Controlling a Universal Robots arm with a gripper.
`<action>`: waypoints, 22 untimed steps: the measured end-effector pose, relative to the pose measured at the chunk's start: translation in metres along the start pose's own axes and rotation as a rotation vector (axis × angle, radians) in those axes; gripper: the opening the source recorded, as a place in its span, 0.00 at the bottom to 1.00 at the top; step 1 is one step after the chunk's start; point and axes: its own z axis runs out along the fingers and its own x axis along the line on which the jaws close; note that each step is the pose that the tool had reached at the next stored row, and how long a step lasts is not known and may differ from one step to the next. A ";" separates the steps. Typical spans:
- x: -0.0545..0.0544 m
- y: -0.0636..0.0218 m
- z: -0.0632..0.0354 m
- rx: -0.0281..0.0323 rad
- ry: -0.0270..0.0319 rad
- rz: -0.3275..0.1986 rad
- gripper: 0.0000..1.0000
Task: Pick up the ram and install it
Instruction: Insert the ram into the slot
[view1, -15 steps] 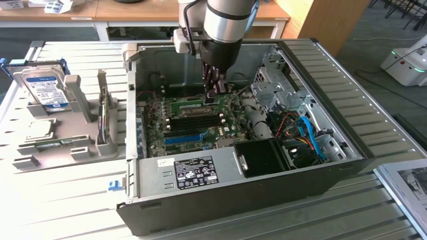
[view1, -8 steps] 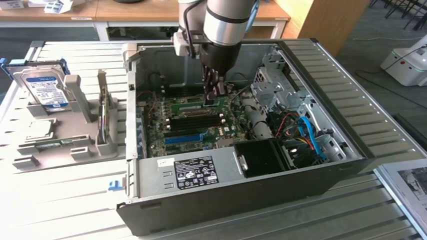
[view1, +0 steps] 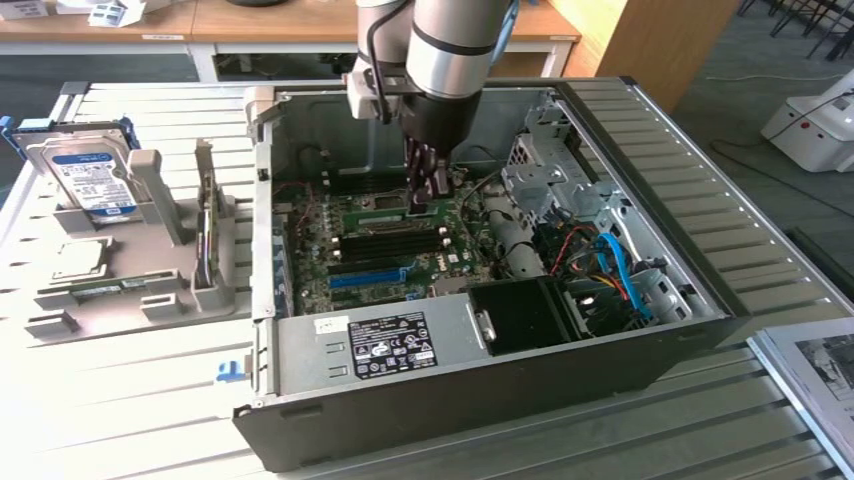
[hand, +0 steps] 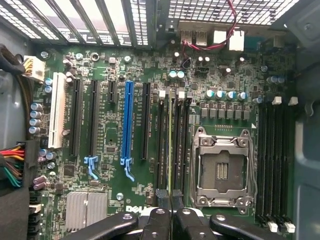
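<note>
The pincer (view1: 424, 200) reaches down into the open computer case (view1: 694, 280) and is clenched on the ram (hand: 171, 145). The wrist view shows the slim stick edge-on, a thin yellow-green line running straight out from between the black fingertips (hand: 159, 221). The ram hangs directly below the pincer, over the green motherboard (hand: 105, 175), and lies parallel to the bank of black memory slots (hand: 161, 145) under it. Whether its lower edge touches a slot or is seated in one cannot be told. Just beside the held stick on one side sits the metal-framed CPU socket (hand: 222, 167), its lid shut, and past that socket, farther from the pincer, stands a second bank of black memory slots (hand: 275, 160). On the stick's other side, a little way off, runs the long blue expansion slot (hand: 127, 122), with black slots flanking it and a white slot (hand: 56, 110) farther out. A ribbed silver heat sink (hand: 86, 207) lies near the pincer's outer links. In the exterior view the labelled power supply (view1: 387, 340) fills the case's near end, apart from the pincer. Well apart from it — toward the exterior view's left, outside the case — a grey stand (view1: 147, 270) on the slatted tabletop (view1: 120, 410) holds a hard drive (view1: 87, 175) upright.
</note>
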 end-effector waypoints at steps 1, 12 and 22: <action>0.000 -0.0001 0.0008 0.0000 0.0000 0.000 0.11; 0.000 -0.0005 0.0094 0.0000 -0.0001 0.000 0.11; 0.001 -0.0005 0.0118 0.0001 -0.0002 0.000 0.11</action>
